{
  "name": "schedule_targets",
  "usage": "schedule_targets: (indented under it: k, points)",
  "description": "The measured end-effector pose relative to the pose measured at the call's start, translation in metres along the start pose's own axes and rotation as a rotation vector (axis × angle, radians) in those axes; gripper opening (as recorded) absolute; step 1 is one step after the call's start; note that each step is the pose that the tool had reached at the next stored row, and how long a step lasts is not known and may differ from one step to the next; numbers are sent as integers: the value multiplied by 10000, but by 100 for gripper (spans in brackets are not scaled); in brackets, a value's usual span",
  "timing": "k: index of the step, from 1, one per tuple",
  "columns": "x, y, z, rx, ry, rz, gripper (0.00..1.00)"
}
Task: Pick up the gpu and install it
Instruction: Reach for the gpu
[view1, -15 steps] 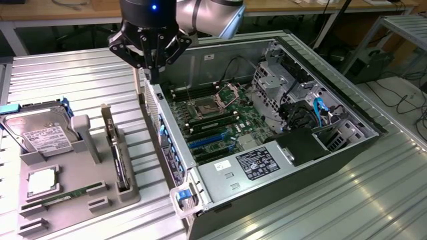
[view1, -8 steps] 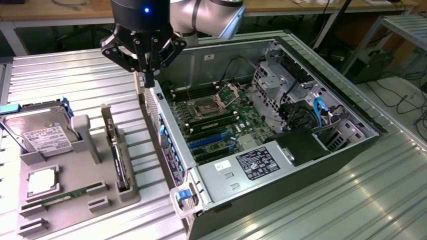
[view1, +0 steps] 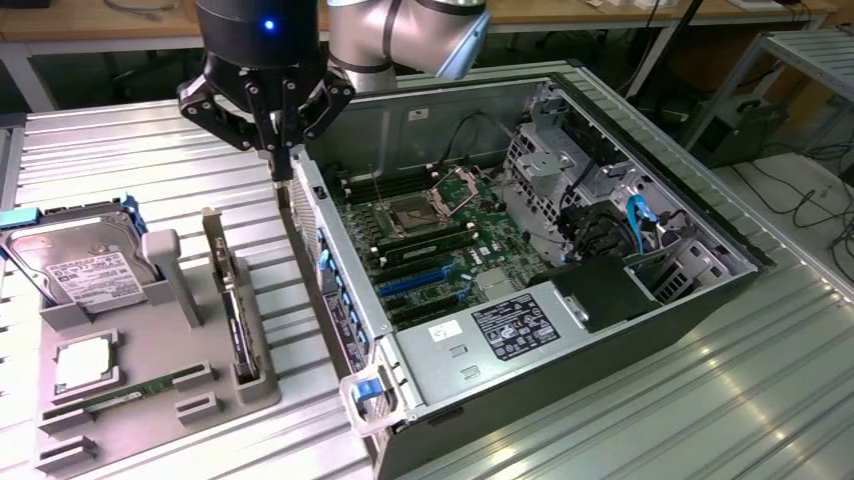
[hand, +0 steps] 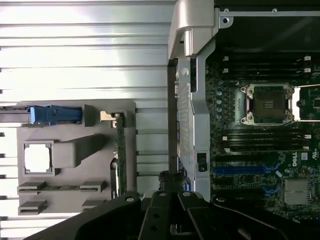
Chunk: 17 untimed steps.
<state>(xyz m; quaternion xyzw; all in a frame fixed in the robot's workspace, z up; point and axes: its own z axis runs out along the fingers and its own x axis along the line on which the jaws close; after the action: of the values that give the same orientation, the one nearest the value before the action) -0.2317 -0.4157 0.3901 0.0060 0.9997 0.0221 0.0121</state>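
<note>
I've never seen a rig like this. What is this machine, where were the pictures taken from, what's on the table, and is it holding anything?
This is a robot arm with a gripper at its tip. One picture comes from a camera off the arm, the other from one on its wrist, looking down. On the metal table sit an open computer case and a grey tray. The tray carries a hard drive, a processor chip, a RAM stick and the gpu, a green card standing on edge. The shut gripper hangs above the gap between tray and case; the gpu is not held.
</note>
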Motion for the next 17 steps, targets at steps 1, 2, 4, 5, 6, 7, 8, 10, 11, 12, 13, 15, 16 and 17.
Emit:
schedule_targets:
  k: [1, 2, 4, 5, 6, 7, 8, 10, 11, 12, 13, 15, 16, 17]
  points:
    - [21, -5, 1, 0, 1, -22, 11]
    - [52, -9, 2, -1, 2, -40, 11]
    - [109, -14, 2, -1, 3, -55, 11]
    - [144, -16, 2, -2, 2, -62, 11]
    - [176, -17, 1, -2, 3, -67, 11]
    - [206, -19, 1, -2, 4, -72, 11]
    - [238, -21, 0, -2, 3, -75, 11]
    - [303, -24, 0, -2, 4, -81, 11]
    - [339, -25, -1, -2, 3, -85, 11]
    - [374, -27, -1, -2, 4, -91, 11]
    - [407, -28, -2, -2, 5, -95, 11]
    - [467, -32, -3, -2, 5, -103, 11]
    - [499, -34, -4, -3, 5, -106, 11]
    - [530, -35, -4, -3, 5, -111, 11]
